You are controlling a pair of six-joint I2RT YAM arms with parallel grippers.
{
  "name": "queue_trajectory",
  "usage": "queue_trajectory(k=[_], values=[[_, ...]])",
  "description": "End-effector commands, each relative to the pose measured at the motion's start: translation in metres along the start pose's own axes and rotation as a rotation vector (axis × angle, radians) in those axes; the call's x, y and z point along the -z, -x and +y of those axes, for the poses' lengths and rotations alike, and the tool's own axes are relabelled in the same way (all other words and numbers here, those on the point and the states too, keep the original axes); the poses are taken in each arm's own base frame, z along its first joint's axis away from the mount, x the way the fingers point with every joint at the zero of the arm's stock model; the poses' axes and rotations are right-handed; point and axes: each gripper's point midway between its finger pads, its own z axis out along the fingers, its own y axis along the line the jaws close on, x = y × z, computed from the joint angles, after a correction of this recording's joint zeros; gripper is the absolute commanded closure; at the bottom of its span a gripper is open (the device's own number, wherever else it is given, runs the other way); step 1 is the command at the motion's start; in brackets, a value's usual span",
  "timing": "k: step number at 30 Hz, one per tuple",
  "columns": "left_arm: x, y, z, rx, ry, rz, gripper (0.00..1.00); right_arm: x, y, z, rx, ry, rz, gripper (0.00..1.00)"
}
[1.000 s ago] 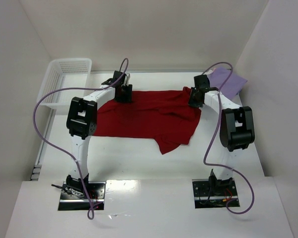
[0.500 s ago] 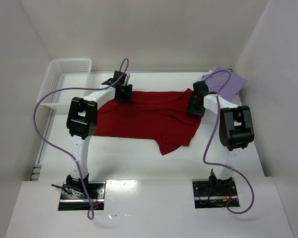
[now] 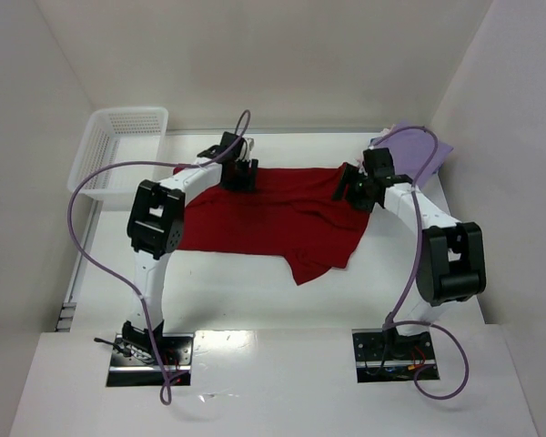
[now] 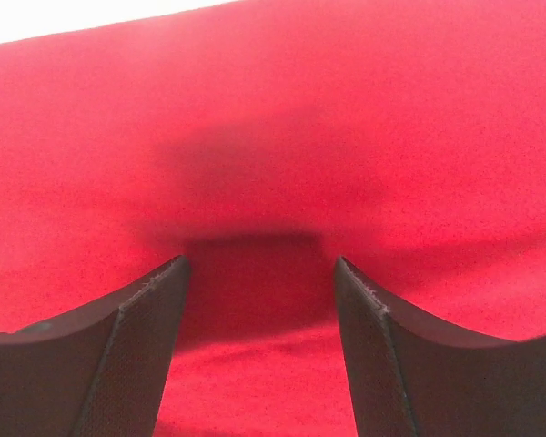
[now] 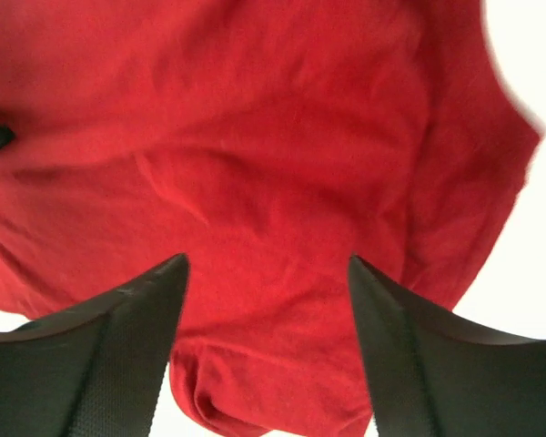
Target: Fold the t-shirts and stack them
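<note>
A dark red t-shirt (image 3: 282,218) lies partly folded across the middle of the table, one flap hanging toward the near side. My left gripper (image 3: 240,175) hovers over its back left edge, open, with only red cloth (image 4: 273,164) under the empty jaws. Over the shirt's back right corner my right gripper (image 3: 351,189) is open too, and rumpled red cloth (image 5: 255,182) lies below it, not held. A folded lavender t-shirt (image 3: 434,152) sits in the back right corner, partly behind the right arm's cable.
A white mesh basket (image 3: 118,150) stands at the back left against the wall. White walls close in the table on the left, back and right. Purple cables loop from both arms.
My right gripper has opened and let go of the red shirt's back right corner, and its arm swung outward. The left gripper shifted slightly right and widened a little.
</note>
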Motion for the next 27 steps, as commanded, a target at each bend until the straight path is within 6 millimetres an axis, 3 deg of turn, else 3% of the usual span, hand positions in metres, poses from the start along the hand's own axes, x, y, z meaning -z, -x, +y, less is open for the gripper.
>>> queue_trajectory(k=[1, 4, 6, 9, 13, 18, 19, 20, 25, 27], values=[[0.061, 0.039, -0.074, -0.093, -0.204, -0.118, 0.27, 0.002, -0.015, 0.031, 0.013, 0.115, 0.005, 0.27], [0.078, 0.038, -0.109, -0.095, -0.31, -0.143, 0.27, -0.012, -0.03, 0.028, 0.022, 0.092, 0.052, 0.31], [0.075, 0.032, -0.122, -0.08, -0.342, -0.153, 0.27, -0.019, -0.034, 0.028, 0.028, 0.082, 0.061, 0.32], [0.071, 0.032, -0.121, -0.054, -0.331, -0.153, 0.27, -0.02, -0.035, 0.032, 0.036, 0.092, 0.056, 0.34], [0.05, 0.038, -0.12, -0.04, -0.307, -0.15, 0.27, -0.026, -0.035, 0.034, 0.035, 0.073, 0.032, 0.38], [0.023, 0.032, -0.124, -0.027, -0.32, -0.109, 0.27, -0.043, -0.052, 0.04, 0.044, 0.071, 0.091, 0.42], [0.018, 0.03, -0.122, -0.013, -0.309, -0.101, 0.27, -0.042, -0.045, 0.044, 0.046, 0.083, 0.074, 0.42], [0.009, 0.026, -0.119, -0.01, -0.292, -0.091, 0.27, -0.048, -0.058, 0.048, 0.063, 0.081, 0.104, 0.42], [-0.009, 0.017, -0.108, -0.003, -0.232, -0.056, 0.27, -0.06, -0.064, 0.059, 0.067, 0.09, 0.123, 0.42], [-0.014, 0.014, -0.105, -0.001, -0.217, -0.049, 0.27, -0.067, -0.067, 0.055, 0.056, 0.072, 0.13, 0.42]])
